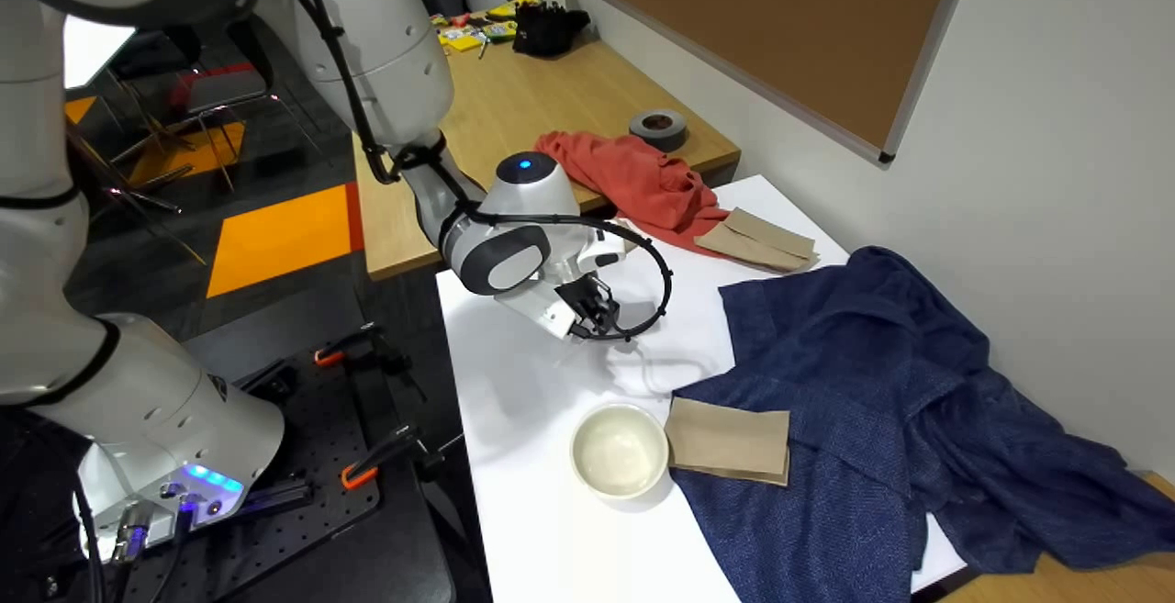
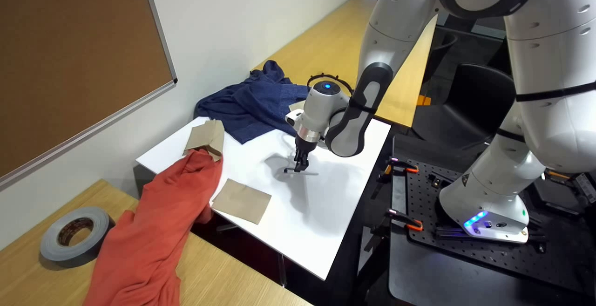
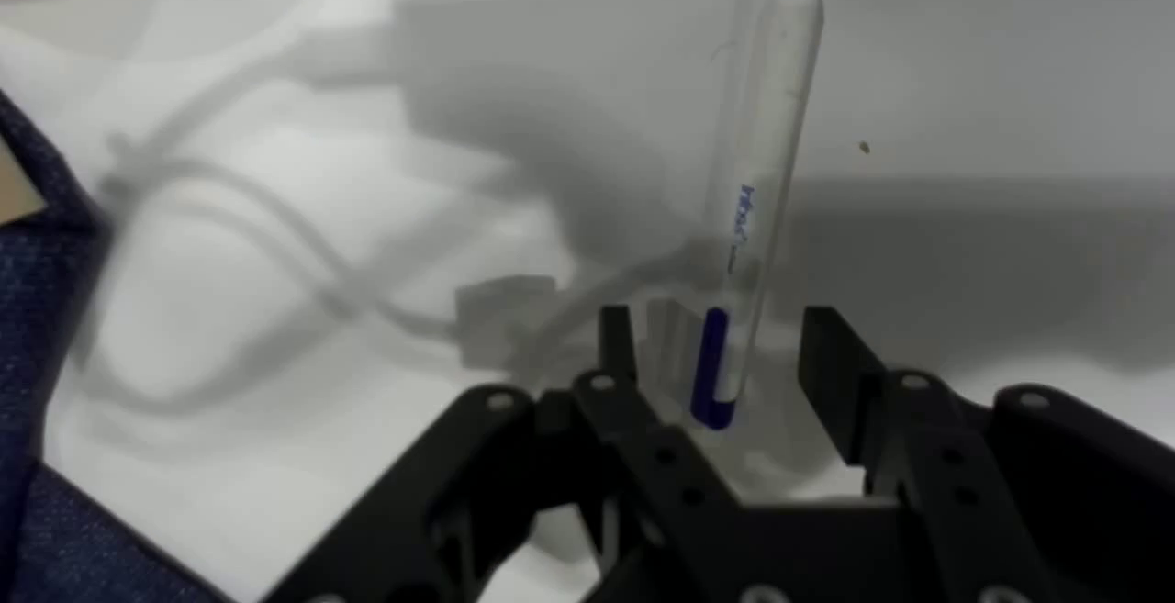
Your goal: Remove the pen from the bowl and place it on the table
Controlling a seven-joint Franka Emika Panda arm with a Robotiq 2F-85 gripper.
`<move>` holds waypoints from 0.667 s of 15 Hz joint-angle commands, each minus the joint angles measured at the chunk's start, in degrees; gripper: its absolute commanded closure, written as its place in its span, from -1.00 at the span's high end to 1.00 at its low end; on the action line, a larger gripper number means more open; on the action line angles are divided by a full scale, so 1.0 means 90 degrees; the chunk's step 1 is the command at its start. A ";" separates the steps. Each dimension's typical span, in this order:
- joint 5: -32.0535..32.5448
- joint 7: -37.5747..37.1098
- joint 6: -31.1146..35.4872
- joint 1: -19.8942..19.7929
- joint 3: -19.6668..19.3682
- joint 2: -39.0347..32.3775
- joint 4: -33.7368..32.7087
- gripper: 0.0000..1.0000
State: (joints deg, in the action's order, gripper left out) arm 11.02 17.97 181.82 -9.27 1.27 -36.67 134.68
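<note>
Wrist view: the pen (image 3: 764, 190) lies flat on the white table (image 3: 964, 80), blue end near, pale tip far. The gripper (image 3: 721, 346) stands wide; the blue end shows between its two fingers (image 3: 837, 378), with a visible gap on each side. Whether the fingertips touch the table cannot be told. In an exterior view, the pen's dark end shows just left of the gripper's tip; a flat brown sheet (image 2: 242, 201) lies at near left. In an exterior view, the bowl (image 1: 620, 452) stands upright on the table, near side, well apart from the gripper. Just right of it, brown sheets (image 1: 730, 438) rest on navy cloth (image 1: 844, 374); contact with the bowl cannot be confirmed. Red cloth (image 1: 633, 176) lies far, close to a grey tape roll (image 1: 658, 129).
</note>
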 commanded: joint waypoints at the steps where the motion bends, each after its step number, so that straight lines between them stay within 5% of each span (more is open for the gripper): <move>1: 0.0168 0.0007 0.0287 -0.0135 0.0088 0.0294 0.0282 0.65; 4: 0.0189 0.0031 0.0125 -0.0286 0.0229 0.0539 0.0468 1.00; 10: 0.0308 0.0123 0.0039 -0.0710 0.0581 0.1027 0.0917 1.00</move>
State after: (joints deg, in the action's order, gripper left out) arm 12.57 17.97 182.72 -12.67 4.32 -31.68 139.23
